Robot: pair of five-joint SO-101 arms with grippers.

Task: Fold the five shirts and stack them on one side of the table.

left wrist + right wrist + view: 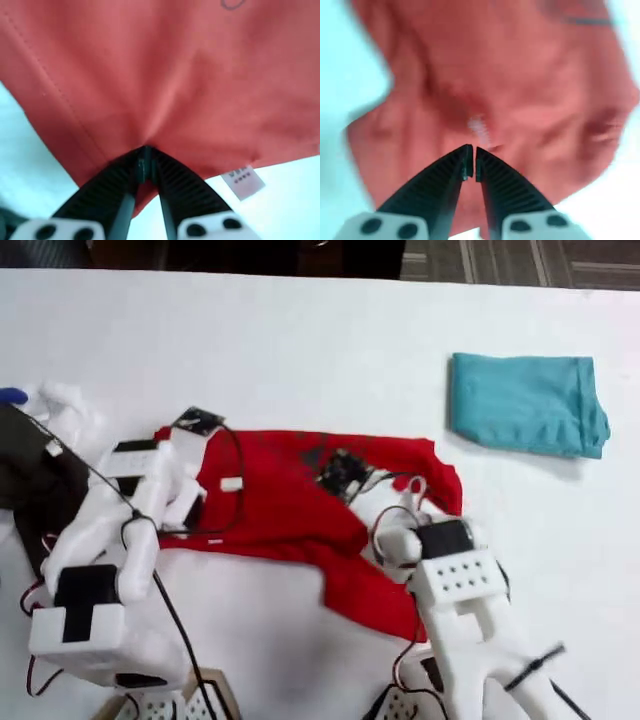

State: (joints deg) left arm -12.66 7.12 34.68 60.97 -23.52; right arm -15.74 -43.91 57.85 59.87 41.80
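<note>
In the high view, the red shirt (pixel 290 500) lay spread and rumpled near the middle of the white table (pixel 300 350), its long side running across the table. A teal shirt (pixel 525 405), already folded into a neat rectangle, sat well apart from it toward the far right side. The left gripper (pixel 190 508) was at the red shirt's left edge, and the right gripper (pixel 388 525) was over the shirt's right part, with cloth bunched around it.

In the left wrist view, the left gripper (pixel 145 167) had its black ribbed fingers (pixel 112 185) clenched together on the red shirt (pixel 165 75). A small ridge of fabric was drawn up into the tips, just inside the stitched hem. A white label (pixel 242 181) stuck out from the shirt's edge close beside the fingers, over the bare table (pixel 280 200).

In the right wrist view, the right gripper (pixel 471 162) had its fingers (pixel 505 187) pressed nearly tip to tip above the creased red shirt (pixel 520 85). The view was too blurred to tell whether any cloth was caught between them. Pale table (pixel 350 60) showed past the shirt's edge
</note>
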